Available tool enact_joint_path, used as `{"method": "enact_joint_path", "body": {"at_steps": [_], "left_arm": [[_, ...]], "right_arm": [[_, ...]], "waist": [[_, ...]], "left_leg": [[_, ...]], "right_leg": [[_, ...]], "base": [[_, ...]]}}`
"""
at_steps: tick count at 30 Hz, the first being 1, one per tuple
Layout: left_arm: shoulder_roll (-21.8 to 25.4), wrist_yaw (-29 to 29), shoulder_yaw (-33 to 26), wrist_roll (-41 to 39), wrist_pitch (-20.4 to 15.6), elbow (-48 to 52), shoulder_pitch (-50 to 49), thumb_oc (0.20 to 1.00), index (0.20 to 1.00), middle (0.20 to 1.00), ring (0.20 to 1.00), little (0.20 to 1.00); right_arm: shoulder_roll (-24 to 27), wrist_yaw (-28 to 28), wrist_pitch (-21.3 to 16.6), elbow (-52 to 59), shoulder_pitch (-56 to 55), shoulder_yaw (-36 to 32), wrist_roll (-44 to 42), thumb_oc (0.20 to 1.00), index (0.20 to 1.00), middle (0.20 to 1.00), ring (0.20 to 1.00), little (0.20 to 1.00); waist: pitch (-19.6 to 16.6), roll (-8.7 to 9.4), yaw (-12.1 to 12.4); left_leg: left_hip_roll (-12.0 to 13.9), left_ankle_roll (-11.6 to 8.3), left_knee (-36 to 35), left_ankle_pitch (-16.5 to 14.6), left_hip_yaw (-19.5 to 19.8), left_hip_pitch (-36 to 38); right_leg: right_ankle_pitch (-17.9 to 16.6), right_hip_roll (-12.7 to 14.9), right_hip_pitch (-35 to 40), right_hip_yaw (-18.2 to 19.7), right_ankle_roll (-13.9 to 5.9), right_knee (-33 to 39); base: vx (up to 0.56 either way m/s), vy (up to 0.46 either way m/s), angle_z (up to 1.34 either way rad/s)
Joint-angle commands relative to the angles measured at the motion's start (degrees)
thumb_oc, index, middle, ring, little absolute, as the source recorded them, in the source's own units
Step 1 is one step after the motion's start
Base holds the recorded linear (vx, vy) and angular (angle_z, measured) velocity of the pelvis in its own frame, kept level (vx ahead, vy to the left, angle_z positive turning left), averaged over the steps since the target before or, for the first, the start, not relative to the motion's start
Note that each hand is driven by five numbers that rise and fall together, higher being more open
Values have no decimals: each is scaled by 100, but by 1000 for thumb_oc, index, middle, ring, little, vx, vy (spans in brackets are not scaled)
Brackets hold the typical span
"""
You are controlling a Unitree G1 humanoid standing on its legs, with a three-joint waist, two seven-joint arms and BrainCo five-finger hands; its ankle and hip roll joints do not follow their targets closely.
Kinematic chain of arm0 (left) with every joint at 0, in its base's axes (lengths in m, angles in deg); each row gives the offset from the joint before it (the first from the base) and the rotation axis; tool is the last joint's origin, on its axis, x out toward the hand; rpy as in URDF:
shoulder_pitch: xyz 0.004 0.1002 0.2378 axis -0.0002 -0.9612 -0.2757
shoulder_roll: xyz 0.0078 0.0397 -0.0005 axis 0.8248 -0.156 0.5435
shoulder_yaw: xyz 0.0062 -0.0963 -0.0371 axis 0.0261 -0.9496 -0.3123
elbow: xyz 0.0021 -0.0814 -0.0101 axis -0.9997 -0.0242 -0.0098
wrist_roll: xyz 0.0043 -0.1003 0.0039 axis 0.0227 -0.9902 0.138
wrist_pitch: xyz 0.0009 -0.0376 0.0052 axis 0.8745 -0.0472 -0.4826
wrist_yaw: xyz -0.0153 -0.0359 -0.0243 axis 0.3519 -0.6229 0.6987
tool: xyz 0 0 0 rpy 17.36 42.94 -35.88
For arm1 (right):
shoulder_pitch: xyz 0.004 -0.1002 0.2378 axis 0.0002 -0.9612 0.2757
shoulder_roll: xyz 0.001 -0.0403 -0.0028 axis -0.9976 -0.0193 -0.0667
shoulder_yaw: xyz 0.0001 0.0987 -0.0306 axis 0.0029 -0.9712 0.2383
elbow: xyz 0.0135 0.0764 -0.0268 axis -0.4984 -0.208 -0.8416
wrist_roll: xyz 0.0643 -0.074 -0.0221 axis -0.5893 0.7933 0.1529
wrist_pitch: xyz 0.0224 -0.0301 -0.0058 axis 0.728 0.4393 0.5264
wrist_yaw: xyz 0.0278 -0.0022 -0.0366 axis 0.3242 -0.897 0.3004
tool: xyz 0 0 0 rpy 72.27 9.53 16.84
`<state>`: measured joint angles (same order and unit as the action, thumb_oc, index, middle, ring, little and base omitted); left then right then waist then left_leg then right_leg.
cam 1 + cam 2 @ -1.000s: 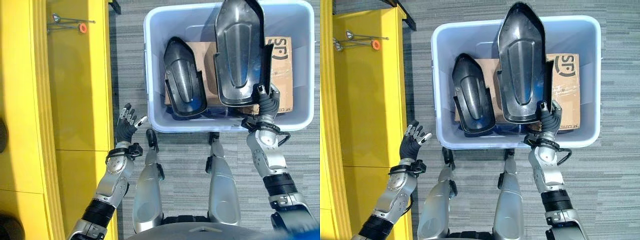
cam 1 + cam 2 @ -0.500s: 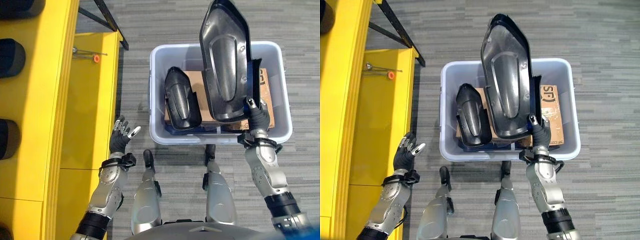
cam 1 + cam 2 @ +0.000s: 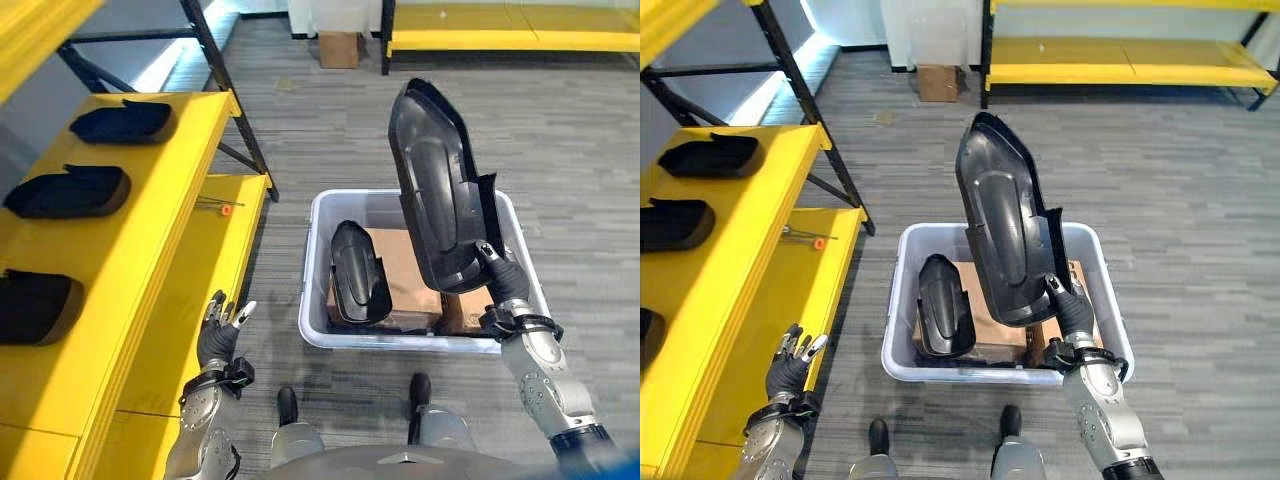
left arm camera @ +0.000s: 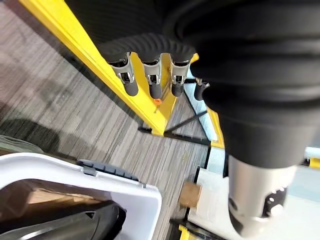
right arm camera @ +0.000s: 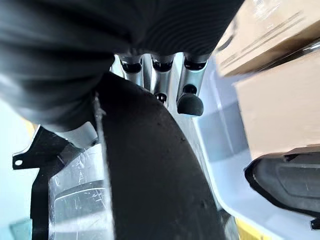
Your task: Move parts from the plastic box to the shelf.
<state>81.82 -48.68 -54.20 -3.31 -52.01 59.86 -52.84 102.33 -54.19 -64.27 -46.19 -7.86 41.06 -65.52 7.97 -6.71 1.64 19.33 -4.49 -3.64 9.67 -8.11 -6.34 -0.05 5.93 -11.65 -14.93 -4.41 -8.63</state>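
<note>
black part [image 3: 437, 190] upright over plastic box [image 3: 318, 300] rim, right hand [image 3: 503, 290] fingers clamped on its lower edge, left hand [image 3: 216, 335] fingers spread

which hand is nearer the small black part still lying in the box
Right. The right hand grips the large black part above the plastic box, just beside the small black part. The left hand hangs open outside the box, by the yellow shelf.

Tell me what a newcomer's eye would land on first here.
First, the large black part, held upright above the plastic box by the right hand gripping its lower edge. Next, the yellow shelf on the robot's left, with three black parts on it, and the left hand open beside it.
</note>
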Motion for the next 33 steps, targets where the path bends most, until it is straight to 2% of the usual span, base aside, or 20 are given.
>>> {"method": "enact_joint_path", "body": {"at_steps": [1, 2, 3, 4, 5, 6, 8, 9, 10, 12, 13, 18, 21, 24, 28, 29, 30, 31, 32, 33], "left_arm": [[374, -103, -10, 50, -178, 68, 404, 1000, 1000, 1000, 1000, 1000], [375, -103, -10, 50, -178, 68, 405, 1000, 1000, 1000, 1000, 1000], [357, -147, -28, 28, -196, 75, 412, 1000, 1000, 1000, 1000, 1000], [324, -215, -31, -28, -204, 111, 445, 1000, 1000, 1000, 1000, 1000], [329, -217, -30, -31, -203, 113, 439, 1000, 1000, 1000, 1000, 1000], [313, -299, -3, 9, -146, 156, 517, 1000, 1000, 1000, 1000, 1000], [334, -336, 43, 44, -123, 218, 488, 1000, 1000, 1000, 1000, 1000], [334, -336, 43, 44, -123, 219, 487, 1000, 1000, 1000, 1000, 1000], [284, -349, 75, 58, -75, 176, 500, 1000, 1000, 1000, 1000, 1000], [295, -337, 103, 89, -74, 165, 520, 1000, 1000, 1000, 1000, 1000], [365, -383, 73, 146, -60, 196, 463, 1000, 1000, 1000, 1000, 1000], [438, -383, -84, 250, -48, 286, 338, 1000, 1000, 1000, 1000, 1000], [479, -370, -197, 327, -16, 289, 216, 1000, 1000, 1000, 1000, 1000], [503, -374, -237, 441, -8, 297, 178, 1000, 1000, 1000, 1000, 1000], [508, -373, -236, 443, -7, 298, 177, 1000, 1000, 1000, 1000, 1000], [682, -304, -194, 529, -38, 211, 298, 1000, 1000, 1000, 1000, 1000], [684, -304, -194, 529, -39, 208, 303, 1000, 1000, 1000, 1000, 1000], [723, -330, -145, 585, -40, 195, 333, 1000, 1000, 1000, 1000, 1000], [722, -330, -145, 585, -39, 196, 334, 1000, 1000, 1000, 1000, 1000], [653, -385, -121, 707, 7, 254, 311, 1000, 1000, 1000, 1000, 1000]], "right_arm": [[-128, 62, -371, 557, 252, -401, -6, 200, 200, 200, 200, 200], [-129, 62, -371, 557, 252, -402, -5, 200, 200, 200, 200, 200], [-114, 70, -356, 553, 209, -429, 97, 200, 200, 200, 200, 200], [-157, 83, -369, 533, 62, -459, 113, 200, 200, 200, 200, 200], [-161, 84, -368, 537, 53, -461, 113, 200, 200, 200, 200, 200], [-306, 84, -398, 525, -152, -527, 78, 200, 200, 200, 200, 200], [-446, 119, -327, 538, -338, -533, -45, 200, 200, 200, 200, 200], [-446, 119, -326, 539, -339, -532, -45, 200, 200, 200, 200, 200], [-505, 157, -290, 573, -408, -593, -89, 200, 200, 200, 200, 200], [-526, 172, -283, 607, -480, -672, -106, 200, 200, 200, 200, 200], [-605, 218, -218, 626, -554, -701, -99, 200, 200, 200, 200, 200], [-668, 286, -134, 601, -492, -657, -98, 200, 200, 200, 200, 200], [-781, 346, -38, 602, -441, -566, -90, 200, 200, 200, 200, 200], [-938, 350, -15, 623, -556, -585, -42, 200, 200, 200, 200, 200], [-944, 351, -15, 623, -558, -585, -40, 200, 200, 200, 200, 200], [-1095, 364, -31, 618, -652, -566, -192, 200, 200, 200, 200, 200], [-1097, 363, -31, 618, -648, -567, -192, 200, 200, 200, 200, 200], [-1106, 420, -13, 661, -756, -577, -361, 200, 200, 200, 200, 200], [-1105, 420, -13, 662, -756, -577, -362, 200, 200, 200, 200, 200], [-1046, 537, 24, 663, -887, -595, -396, 200, 200, 200, 200, 200]], "waist": [[263, 365, 65], [265, 366, 61], [279, 418, 66], [257, 529, 32], [260, 526, 25], [141, 557, -132], [104, 505, -188], [105, 505, -191], [44, 461, -289], [-2, 434, -325], [-51, 448, -272], [-23, 548, -118], [38, 738, 105], [16, 843, 218], [13, 857, 206], [112, 768, -177], [86, 782, -148], [167, 709, -339], [157, 709, -336], [181, 715, -422]], "left_leg": [[-128, -825, -136, 1184, -196, -258], [-130, -823, -136, 1184, -191, -258], [-184, -762, -81, 1018, -230, -105], [-197, -654, 662, 507, -327, 145], [-190, -652, 717, 464, -310, 127], [-74, -617, 1116, 165, -688, 531], [-397, -532, 811, -308, -329, 859], [-399, -531, 808, -307, -327, 862], [-432, -488, 592, -614, -553, 965], [-448, -465, 414, -624, -654, 976], [-667, -342, 176, -837, -655, 1010], [-952, -200, 35, -985, -531, 1049], [-1398, 60, 129, -1229, -227, 957], [-1812, 275, 111, -1377, 50, 889], [-1830, 286, 119, -1379, 62, 879], [-2034, 486, 17, -1267, 460, 976], [-2046, 490, 12, -1252, 428, 944], [-2049, 545, 16, -1172, 611, 981], [-2048, 543, 16, -1165, 608, 966], [-2127, 593, -25, -1100, 746, 1009]], "right_leg": [[280, 231, 495, -744, -105, 318], [278, 232, 501, -750, -107, 323], [214, 269, 496, -789, -104, 365], [180, 380, 538, -972, -83, 482], [183, 378, 556, -983, -88, 489], [146, 452, 514, -1383, -39, 541], [43, 534, 566, -1502, -161, 470], [43, 536, 569, -1504, -163, 470], [13, 624, 626, -1580, -223, 456], [-57, 731, 694, -1607, -277, 431], [-163, 961, 827, -1644, -378, 351], [-448, 1347, 984, -1820, -584, 307], [-866, 1831, 1191, -2012, -851, 204], [-1281, 2221, 1338, -2148, -982, 56], [-1277, 2245, 1335, -2156, -987, 41], [-1188, 1710, 694, -266, -609, -397], [-1194, 1719, 627, -222, -606, -415], [-600, 818, 289, 578, -406, -724], [-607, 816, 273, 580, -402, -722], [-67, 151, 171, 451, -194, -901]], "base": [[-123, -111, 104], [-85, -46, 159], [-148, -114, 159], [-145, -112, 86], [-205, -96, 9], [-88, 48, 33], [-23, 88, 134], [34, 75, 117], [31, 146, 52], [57, 232, 64], [70, 213, 71], [24, 217, 27], [35, 280, 42], [66, 291, 82], [27, 127, 52], [66, 332, 11], [99, 468, 103], [25, 137, 201], [65, 227, 175], [29, 90, 68]]}}
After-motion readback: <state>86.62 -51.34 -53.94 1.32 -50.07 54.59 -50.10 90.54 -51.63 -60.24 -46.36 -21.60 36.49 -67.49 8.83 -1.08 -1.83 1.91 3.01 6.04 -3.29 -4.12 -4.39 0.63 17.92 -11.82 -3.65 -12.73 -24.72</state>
